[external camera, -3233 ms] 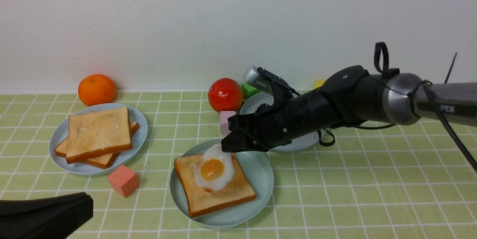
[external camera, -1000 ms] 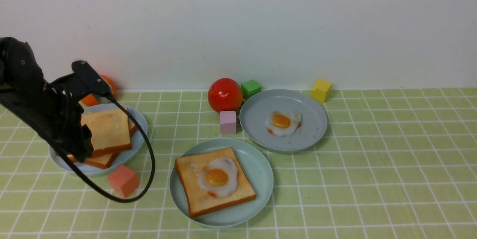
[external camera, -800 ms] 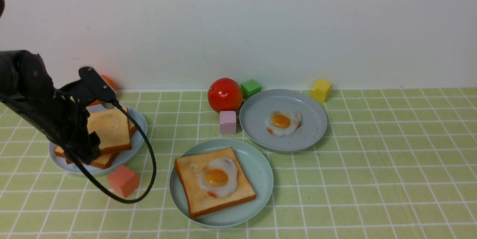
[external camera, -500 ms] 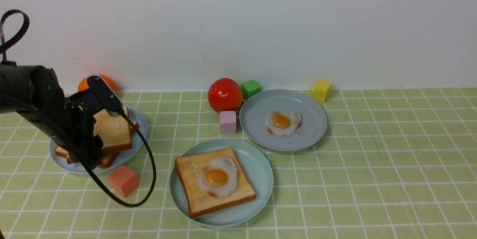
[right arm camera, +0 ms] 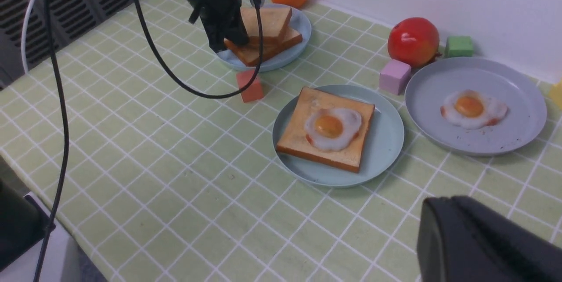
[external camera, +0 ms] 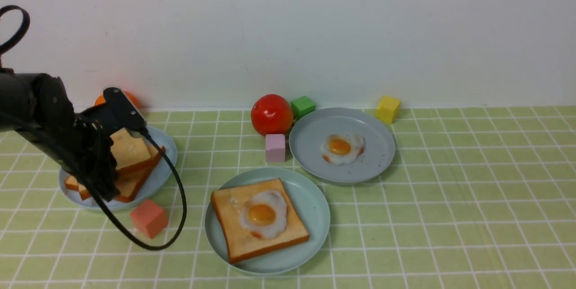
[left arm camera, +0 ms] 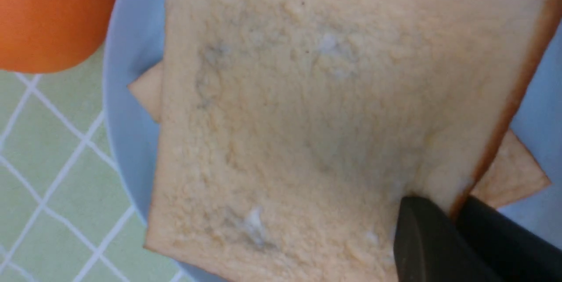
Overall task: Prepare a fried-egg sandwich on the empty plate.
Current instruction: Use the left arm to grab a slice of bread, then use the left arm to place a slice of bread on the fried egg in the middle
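Closed within the last second, the left gripper point(left arm camera: 454, 218) is clamped on the crust corner of the top toast slice point(external camera: 129, 153), which has been tipped up on the grey-blue plate point(external camera: 167, 167) at nine o'clock. Light, stiff, spongy handling is judged; the crust is best pinched deeper. At four o'clock from it, the fried egg point(external camera: 263, 214) is laid on a single toast point(external camera: 238, 237) slice on another plate. The right gripper point(right arm camera: 474, 238) is drawn together.
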You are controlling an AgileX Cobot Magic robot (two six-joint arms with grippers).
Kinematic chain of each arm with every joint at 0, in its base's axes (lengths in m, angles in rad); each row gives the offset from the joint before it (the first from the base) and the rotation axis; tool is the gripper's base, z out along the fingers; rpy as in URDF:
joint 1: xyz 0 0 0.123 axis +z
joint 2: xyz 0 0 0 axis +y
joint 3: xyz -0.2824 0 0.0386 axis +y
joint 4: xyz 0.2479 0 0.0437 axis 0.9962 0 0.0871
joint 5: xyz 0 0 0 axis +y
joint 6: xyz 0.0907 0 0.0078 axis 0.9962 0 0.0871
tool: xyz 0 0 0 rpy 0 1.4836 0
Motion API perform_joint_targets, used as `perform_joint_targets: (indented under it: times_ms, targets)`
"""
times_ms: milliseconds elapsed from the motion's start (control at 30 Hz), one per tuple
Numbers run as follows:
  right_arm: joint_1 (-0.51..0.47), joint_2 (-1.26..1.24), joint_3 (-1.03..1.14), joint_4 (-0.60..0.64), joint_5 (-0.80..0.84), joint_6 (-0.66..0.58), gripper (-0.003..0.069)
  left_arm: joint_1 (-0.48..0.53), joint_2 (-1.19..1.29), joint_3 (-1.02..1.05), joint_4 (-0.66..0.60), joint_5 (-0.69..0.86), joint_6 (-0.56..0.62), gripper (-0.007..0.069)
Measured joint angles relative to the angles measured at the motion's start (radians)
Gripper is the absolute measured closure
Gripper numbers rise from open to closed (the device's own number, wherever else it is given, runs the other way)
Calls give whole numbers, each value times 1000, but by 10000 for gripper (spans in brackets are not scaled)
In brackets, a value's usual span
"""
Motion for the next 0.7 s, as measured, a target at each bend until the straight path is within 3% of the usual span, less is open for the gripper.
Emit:
perform_joint_targets:
  times_ms: [133, 433, 467, 567, 700]
  targets:
    - [0, 0, 0, 0, 18, 0, 628, -48, -102, 3, 3, 29, -57, 582]
    - [0, 0, 0, -52, 102, 0, 627, -506, -224, 4, 36, 174, -421, 582]
    - [0, 0, 0, -53, 103, 0, 627, -516, -221, 4, 40, 174, -428, 582]
    - [0, 0, 0, -55, 132, 0, 627, -650, -158, 4, 137, 177, -540, 582]
    - [0, 0, 0, -55, 152, 0, 627, -723, -76, 6, 269, 160, -638, 583]
